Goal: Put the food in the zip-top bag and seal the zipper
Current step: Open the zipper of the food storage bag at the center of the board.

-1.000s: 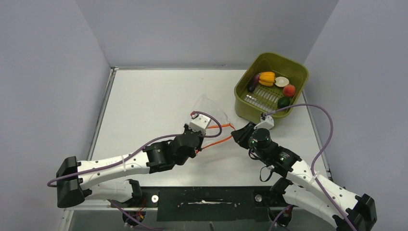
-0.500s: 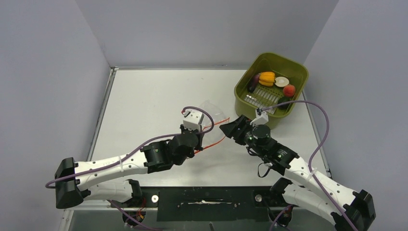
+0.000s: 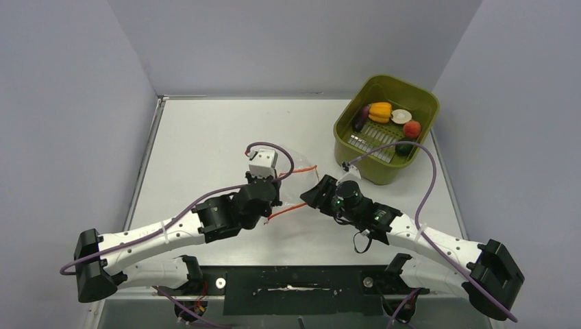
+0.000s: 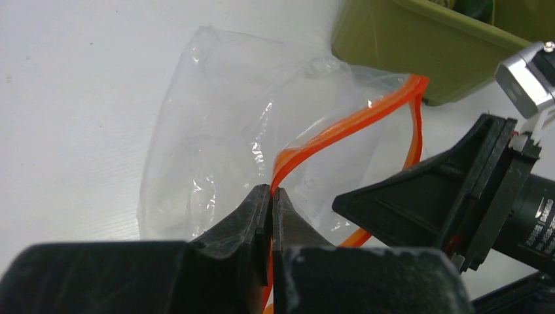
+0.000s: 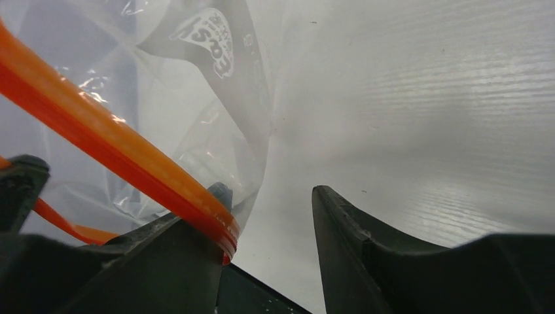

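Orange zipper (image 4: 340,129) sat clamped in the left gripper (image 4: 270,196), holding the bag (image 4: 216,131) mouth up mid-frame. The right gripper (image 5: 269,196) gaped, strip draped over one finger, likely to spread it. Food (image 3: 387,116) lay in the basket (image 3: 411,86), upper right.

Two-arm posture, viewed from above. The left arm (image 3: 164,232) extends forward and to the right, raised and nearly straight; the left gripper (image 4: 270,196) has its fingers pressed tightly together. The right arm (image 3: 418,236) extends forward and to the left; the right gripper (image 5: 269,196) stands with fingers parted. The grippers face each other, near but apart
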You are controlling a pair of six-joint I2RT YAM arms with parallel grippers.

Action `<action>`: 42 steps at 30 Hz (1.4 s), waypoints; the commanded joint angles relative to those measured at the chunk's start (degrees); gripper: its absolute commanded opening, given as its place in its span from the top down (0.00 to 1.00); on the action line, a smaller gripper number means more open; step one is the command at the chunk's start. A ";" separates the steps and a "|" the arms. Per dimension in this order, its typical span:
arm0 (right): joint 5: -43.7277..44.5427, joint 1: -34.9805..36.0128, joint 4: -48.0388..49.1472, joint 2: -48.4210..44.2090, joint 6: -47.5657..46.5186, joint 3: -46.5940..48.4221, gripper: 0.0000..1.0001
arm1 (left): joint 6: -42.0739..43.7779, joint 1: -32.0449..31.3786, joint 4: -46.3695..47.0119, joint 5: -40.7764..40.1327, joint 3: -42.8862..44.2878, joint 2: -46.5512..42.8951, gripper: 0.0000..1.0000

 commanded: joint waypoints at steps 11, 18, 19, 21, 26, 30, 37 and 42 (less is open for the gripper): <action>5.82 0.57 2.18 -1.43 -5.26 -2.74 0.49 | 0.46 6.70 1.44 5.12 0.03 -3.19 1.00; 1.17 0.47 1.91 -7.72 -19.00 1.53 0.28 | 4.06 6.96 2.73 6.36 -1.99 -2.66 1.00; 0.85 0.49 1.14 -8.59 -21.31 2.52 0.24 | 4.28 7.11 2.63 6.56 -2.30 -2.73 1.00; 1.41 0.43 -0.99 -9.92 -25.55 4.67 0.18 | 4.62 7.66 2.59 7.31 -2.83 -3.06 1.00; 6.54 0.30 -7.67 -10.34 -35.18 11.60 0.08 | 4.58 11.20 3.14 12.43 -4.39 -4.76 1.00; 13.48 0.26 -9.75 -9.05 -42.33 16.00 0.08 | 5.60 14.02 5.65 17.21 -7.04 -7.48 1.00; 14.90 -7.96 -11.31 -2.69 -54.14 24.77 0.08 | 7.79 18.88 5.55 22.35 -9.16 -9.85 1.00; 12.35 -17.31 -13.14 2.70 -58.16 29.78 0.09 | 11.37 19.76 4.27 24.66 -7.61 -8.80 1.00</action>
